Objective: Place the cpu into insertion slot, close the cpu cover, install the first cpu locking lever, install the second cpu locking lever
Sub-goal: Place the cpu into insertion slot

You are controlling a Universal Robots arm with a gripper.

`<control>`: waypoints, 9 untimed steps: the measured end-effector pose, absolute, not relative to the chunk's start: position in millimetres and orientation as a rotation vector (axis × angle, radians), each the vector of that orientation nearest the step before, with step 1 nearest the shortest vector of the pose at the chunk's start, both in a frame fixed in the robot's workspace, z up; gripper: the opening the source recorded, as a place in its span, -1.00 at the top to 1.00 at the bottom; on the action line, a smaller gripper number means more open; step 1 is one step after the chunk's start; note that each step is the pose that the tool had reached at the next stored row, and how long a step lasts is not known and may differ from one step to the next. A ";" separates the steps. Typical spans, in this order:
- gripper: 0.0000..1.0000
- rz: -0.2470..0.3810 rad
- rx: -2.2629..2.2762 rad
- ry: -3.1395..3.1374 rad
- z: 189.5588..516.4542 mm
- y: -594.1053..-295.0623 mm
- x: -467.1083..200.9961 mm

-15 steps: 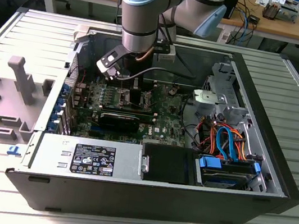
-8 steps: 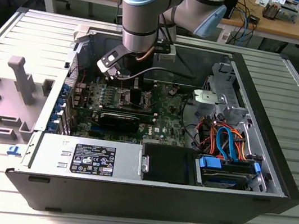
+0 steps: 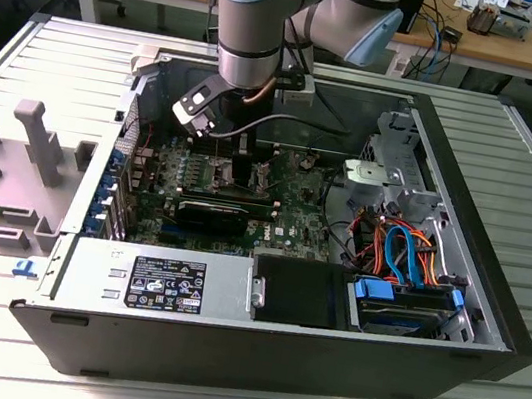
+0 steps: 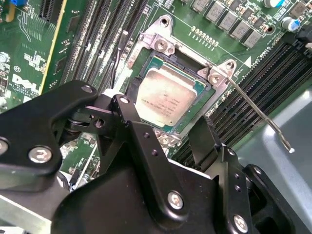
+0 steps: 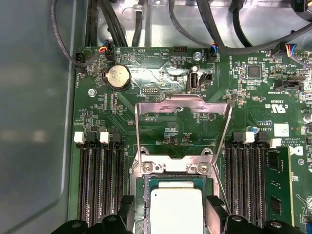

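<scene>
The cpu point(image 4: 168, 97) point(image 5: 176, 207), a flat square chip with a silvery top, lies flat in the insertion slot point(image 4: 138, 80). My gripper point(image 5: 170, 217) point(image 4: 163, 117) hangs just above it, open, with one black finger on each side of the chip and a gap to both. The cpu cover point(image 5: 181, 101), a thin grey frame with a square window, stands swung up off the slot. A thin metal locking lever point(image 4: 258, 113) sticks out free beside the slot. In the exterior view the gripper point(image 3: 242, 160) reaches down into the open computer case point(image 3: 489, 326).
Long black memory slots point(image 5: 100, 180) flank the slot on both sides, one holding a memory stick point(image 5: 275, 187). A card point(image 3: 213, 213) crosses the board below the gripper. A power supply point(image 3: 157, 282) and a cabled drive cage point(image 3: 407, 267) fill the case's front.
</scene>
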State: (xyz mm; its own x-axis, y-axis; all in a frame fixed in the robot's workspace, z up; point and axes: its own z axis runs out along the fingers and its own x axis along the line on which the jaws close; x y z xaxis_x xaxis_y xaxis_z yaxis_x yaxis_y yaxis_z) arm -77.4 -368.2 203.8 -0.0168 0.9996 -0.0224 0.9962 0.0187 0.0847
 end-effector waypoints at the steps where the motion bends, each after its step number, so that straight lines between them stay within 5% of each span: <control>1: -0.36 0.068 2.148 2.187 203.9 -368.6 -77.4; 9: -0.36 0.068 2.148 2.187 198.5 -369.3 -78.6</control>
